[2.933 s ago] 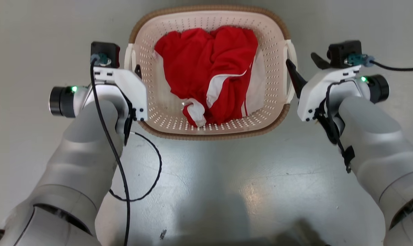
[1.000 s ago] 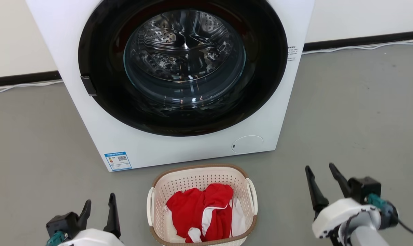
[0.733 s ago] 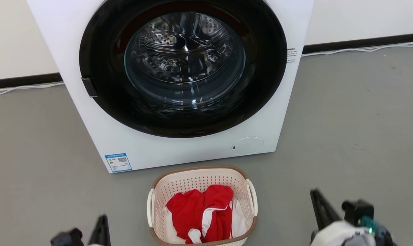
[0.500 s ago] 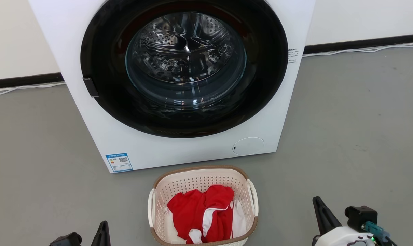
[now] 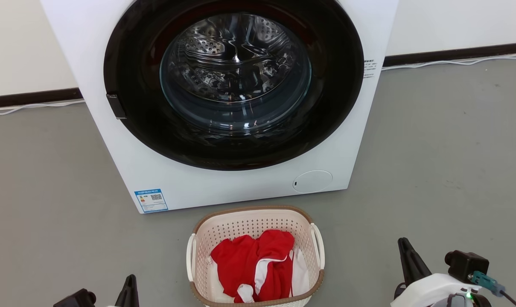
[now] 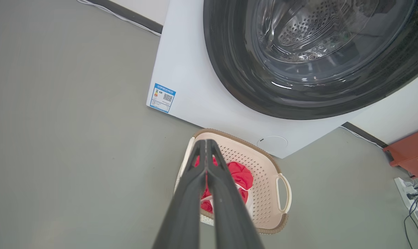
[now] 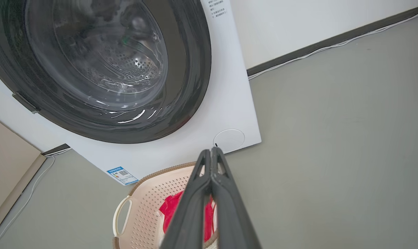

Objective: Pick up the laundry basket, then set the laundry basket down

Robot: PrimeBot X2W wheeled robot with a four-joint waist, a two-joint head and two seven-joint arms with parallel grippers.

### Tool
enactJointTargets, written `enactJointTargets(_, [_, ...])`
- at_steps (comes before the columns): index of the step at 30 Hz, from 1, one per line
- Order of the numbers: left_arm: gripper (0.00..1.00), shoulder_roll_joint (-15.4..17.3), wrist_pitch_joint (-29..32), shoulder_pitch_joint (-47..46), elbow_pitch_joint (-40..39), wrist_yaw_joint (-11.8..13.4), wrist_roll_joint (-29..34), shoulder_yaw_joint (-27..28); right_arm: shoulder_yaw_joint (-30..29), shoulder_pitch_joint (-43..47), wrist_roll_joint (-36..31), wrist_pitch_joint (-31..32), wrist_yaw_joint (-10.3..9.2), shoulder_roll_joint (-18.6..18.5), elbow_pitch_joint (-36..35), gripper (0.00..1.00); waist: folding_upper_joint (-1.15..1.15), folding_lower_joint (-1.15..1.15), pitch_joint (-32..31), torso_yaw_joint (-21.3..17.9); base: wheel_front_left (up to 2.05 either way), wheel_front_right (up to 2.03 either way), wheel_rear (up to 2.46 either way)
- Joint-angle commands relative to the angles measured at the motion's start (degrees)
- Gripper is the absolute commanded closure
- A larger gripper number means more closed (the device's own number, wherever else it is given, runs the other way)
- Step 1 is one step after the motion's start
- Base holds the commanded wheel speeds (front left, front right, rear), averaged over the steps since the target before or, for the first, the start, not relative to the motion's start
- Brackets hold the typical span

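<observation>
On your left, the left gripper (image 5: 131, 282) pokes up at the near edge, fingers pressed tight together and holding nothing, well apart from the basket. Centre now: the laundry basket (image 5: 253, 209) stands on the grey floor (image 5: 48, 213) just in front of the washing machine (image 5: 129, 170), with a red garment (image 5: 258, 256) heaped inside. Over on your right, the right gripper (image 5: 403, 245) is closed too and empty, off to the basket's right side.

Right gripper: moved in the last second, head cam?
Yes. The right gripper has dropped in the head view: tips were level with the far rim of the laundry basket, now level with its side handle. It has also shut.
</observation>
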Motion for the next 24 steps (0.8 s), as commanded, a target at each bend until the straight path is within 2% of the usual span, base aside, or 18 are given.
enactJointTargets(1, [1.0, 0.43, 0.09, -2.5, -1.73, -0.53, -1.15, 0.88, -0.21, -1.66, 1.35, 0.55, 0.07, -0.19, -1.81, 1.0, -0.01, -0.01, 0.01, 0.03, 0.0, 0.0, 0.0])
enactJointTargets(24, [1.0, -0.9, 4.03, -3.87, -3.39, -3.42, -13.0, 3.97, -2.12, -1.0, 17.11, 4.47, 0.15, 0.25, -6.07, 1.0, -0.01, -0.01, 0.3, 0.92, 0.0, 0.0, 0.0])
